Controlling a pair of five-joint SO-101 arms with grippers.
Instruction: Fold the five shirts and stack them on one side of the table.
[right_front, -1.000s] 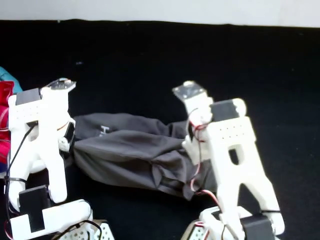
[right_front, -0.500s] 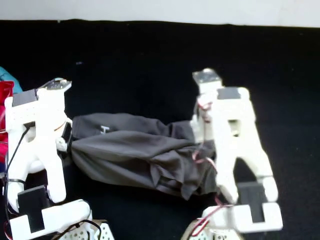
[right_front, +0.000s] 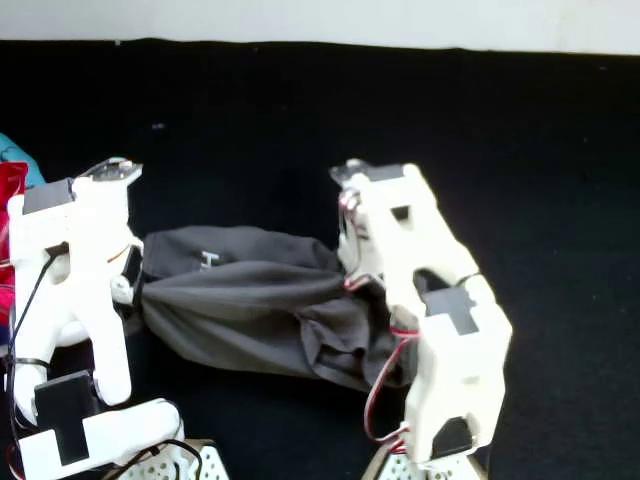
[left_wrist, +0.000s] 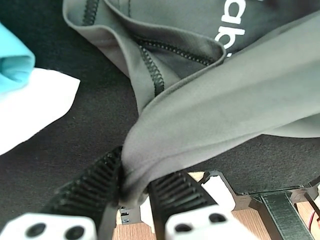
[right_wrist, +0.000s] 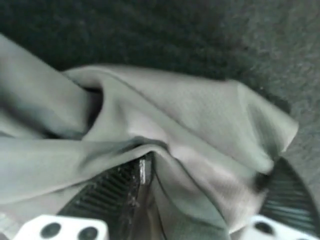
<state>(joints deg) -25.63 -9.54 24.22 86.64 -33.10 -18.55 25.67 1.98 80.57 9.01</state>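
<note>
Your left gripper (left_wrist: 135, 172) has its two black ribbed pads (left_wrist: 95, 185) pinched on a thick fold of the grey shirt (left_wrist: 225, 115), and the cloth runs up and away from the jaws in a taut band. Behind that band you can see a looser layer with a stitched hem (left_wrist: 150, 65) and some white lettering (left_wrist: 235, 35). The shirt lies on the black table (left_wrist: 75, 135). A teal cloth (left_wrist: 12, 55) and a white cloth (left_wrist: 35, 105) touch each other, apart from the shirt.
</note>
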